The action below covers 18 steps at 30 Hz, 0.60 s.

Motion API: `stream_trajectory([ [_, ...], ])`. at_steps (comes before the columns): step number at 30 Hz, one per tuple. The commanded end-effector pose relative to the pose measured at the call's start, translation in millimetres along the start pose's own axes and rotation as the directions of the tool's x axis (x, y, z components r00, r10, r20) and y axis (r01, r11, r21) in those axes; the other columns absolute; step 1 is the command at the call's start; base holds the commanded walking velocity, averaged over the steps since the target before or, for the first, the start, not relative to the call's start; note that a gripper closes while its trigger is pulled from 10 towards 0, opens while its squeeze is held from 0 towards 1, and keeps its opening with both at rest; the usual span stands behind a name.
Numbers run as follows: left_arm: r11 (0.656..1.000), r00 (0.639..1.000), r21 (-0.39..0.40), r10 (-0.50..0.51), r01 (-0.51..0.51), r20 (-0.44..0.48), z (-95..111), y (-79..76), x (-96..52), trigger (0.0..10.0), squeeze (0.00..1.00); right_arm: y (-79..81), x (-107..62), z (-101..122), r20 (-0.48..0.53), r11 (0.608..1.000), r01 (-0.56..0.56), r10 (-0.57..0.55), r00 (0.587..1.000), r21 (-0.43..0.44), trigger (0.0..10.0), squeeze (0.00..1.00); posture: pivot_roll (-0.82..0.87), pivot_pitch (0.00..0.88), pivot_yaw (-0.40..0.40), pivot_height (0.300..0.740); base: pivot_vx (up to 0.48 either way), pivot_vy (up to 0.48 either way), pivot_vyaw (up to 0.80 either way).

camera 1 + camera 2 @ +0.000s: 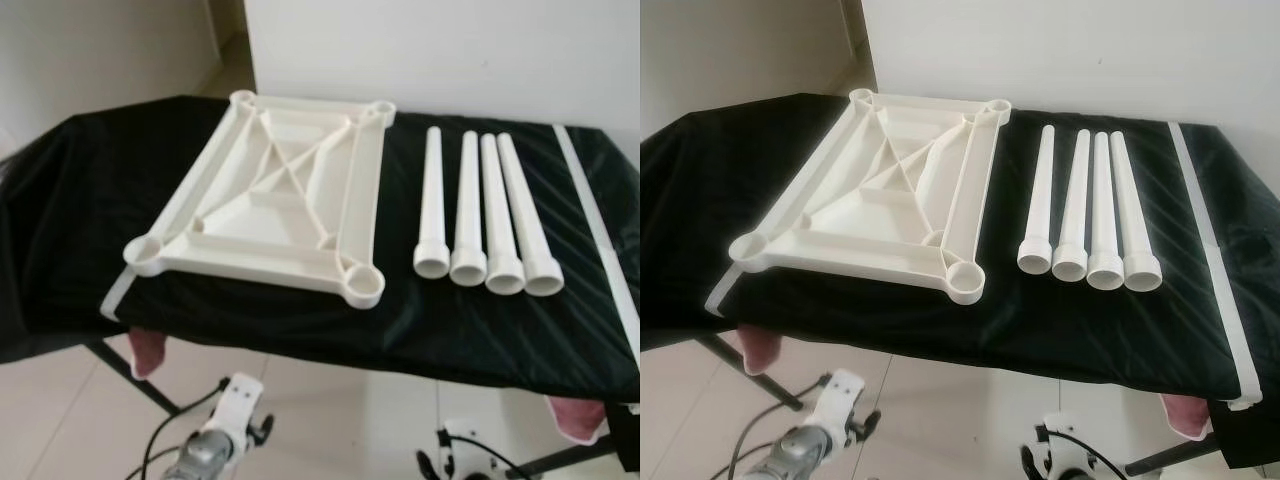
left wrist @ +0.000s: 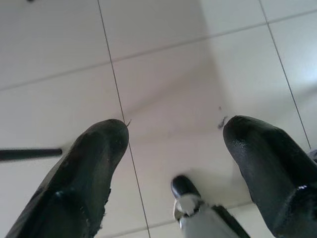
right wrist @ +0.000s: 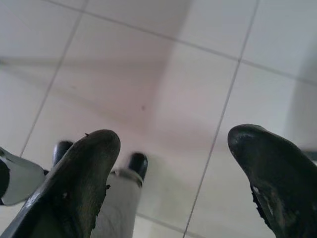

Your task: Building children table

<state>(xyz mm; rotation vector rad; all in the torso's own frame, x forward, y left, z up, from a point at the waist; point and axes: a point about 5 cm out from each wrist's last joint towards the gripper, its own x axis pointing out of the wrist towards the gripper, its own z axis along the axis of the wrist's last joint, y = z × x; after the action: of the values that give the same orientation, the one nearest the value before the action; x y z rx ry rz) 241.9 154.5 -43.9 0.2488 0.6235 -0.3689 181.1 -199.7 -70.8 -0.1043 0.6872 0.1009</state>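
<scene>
**Operator:** Left eye view, centre of the frame: I see one white tabletop [image 1: 275,195] lying upside down on the black-draped table [image 1: 90,200], ribs facing up. I count four round leg sockets, one at each corner, and every socket is empty.

**Observer:** And the legs?

**Operator:** Four white legs [image 1: 485,215] to the right of the tabletop, side by side on the cloth, wide ends toward the bottom of the frame. They lie close together, apart from the tabletop. A pale tape strip [image 1: 595,225] runs down the cloth at the right edge, and another short one sits at the lower left corner of the tabletop.

**Observer:** Your grippers?

**Operator:** Both arms hang low. In the left wrist view the left gripper [image 2: 173,136] has its two black fingers spread wide over the tiled floor [image 2: 163,74], holding nothing. In the right wrist view the right gripper [image 3: 171,144] is likewise spread apart and empty above the tiles.
</scene>
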Motion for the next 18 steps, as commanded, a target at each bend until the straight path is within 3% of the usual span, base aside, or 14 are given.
stream_trajectory([
  [1, 0.988, 0.988, 0.017, -0.156, 0.156, 0.017, -2.2, -9.6, -2.6, 10.0, 0.00, 4.2, -2.5, -5.2, -0.008, 0.999, -0.023, 0.023, 1.000, -0.023, 10.0, 0.00, -0.01, 0.081, -0.002, 0.740, 0.000, 0.000, 0.00],
  [2, 0.976, 0.975, 0.066, -0.213, 0.209, 0.066, 4.4, -12.7, -3.1, 10.0, 0.00, 6.7, -1.6, 1.5, 0.037, 0.997, -0.052, 0.054, 0.998, -0.059, 10.0, 0.00, -0.01, 0.088, -0.003, 0.740, 0.000, 0.000, 0.00],
  [7, 0.947, 0.945, 0.137, -0.307, 0.291, 0.114, 10.3, -20.0, -5.7, 10.0, 0.00, 6.7, -1.7, 14.7, 0.133, 0.993, -0.089, 0.099, 0.986, -0.079, 10.0, 0.00, -0.01, 0.098, -0.005, 0.740, 0.000, 0.000, 0.00],
  [8, 0.911, 0.908, 0.181, -0.396, 0.370, 0.135, 12.2, -24.5, -10.0, 10.0, 0.00, 7.5, -3.8, 25.5, 0.202, 0.981, -0.153, 0.175, 0.964, -0.122, 10.0, 0.00, -0.02, 0.101, -0.007, 0.740, 0.000, 0.000, 0.00],
  [11, 0.886, 0.882, 0.203, -0.448, 0.416, 0.146, 12.7, -26.9, -13.6, 10.0, 0.00, 8.5, -6.0, 29.3, 0.226, 0.969, -0.193, 0.224, 0.948, -0.151, 10.0, 0.00, -0.02, 0.105, -0.009, 0.740, 0.000, 0.000, 0.00],
  [13, 0.824, 0.818, 0.242, -0.554, 0.513, 0.152, 11.4, -29.9, -23.9, 10.0, 0.00, 10.0, -14.4, 35.2, 0.244, 0.928, -0.294, 0.347, 0.905, -0.230, 10.0, 0.00, -0.03, 0.109, -0.009, 0.740, 0.000, 0.000, 0.00],
  [14, 0.824, 0.818, 0.242, -0.554, 0.513, 0.152, 11.4, -29.9, -23.9, 10.0, 0.00, 10.0, -14.4, 35.2, 0.244, 0.928, -0.294, 0.347, 0.905, -0.230, 10.0, 0.00, -0.03, 0.109, -0.009, 0.740, 0.000, 0.000, 0.00],
  [15, 0.796, 0.792, 0.253, -0.593, 0.550, 0.146, 10.7, -30.8, -28.4, 10.0, 0.00, 10.8, -18.4, 36.3, 0.239, 0.906, -0.335, 0.396, 0.886, -0.260, 10.0, 0.00, -0.03, 0.109, -0.009, 0.740, 0.000, 0.000, 0.00],
  [18, 0.677, 0.678, 0.249, -0.729, 0.692, 0.098, 9.0, -33.8, -49.1, 10.0, 0.00, 8.1, -36.7, 35.9, 0.183, 0.816, -0.474, 0.549, 0.816, -0.332, 10.0, 0.00, -0.03, 0.115, -0.010, 0.740, 0.000, 0.000, 0.00],
])
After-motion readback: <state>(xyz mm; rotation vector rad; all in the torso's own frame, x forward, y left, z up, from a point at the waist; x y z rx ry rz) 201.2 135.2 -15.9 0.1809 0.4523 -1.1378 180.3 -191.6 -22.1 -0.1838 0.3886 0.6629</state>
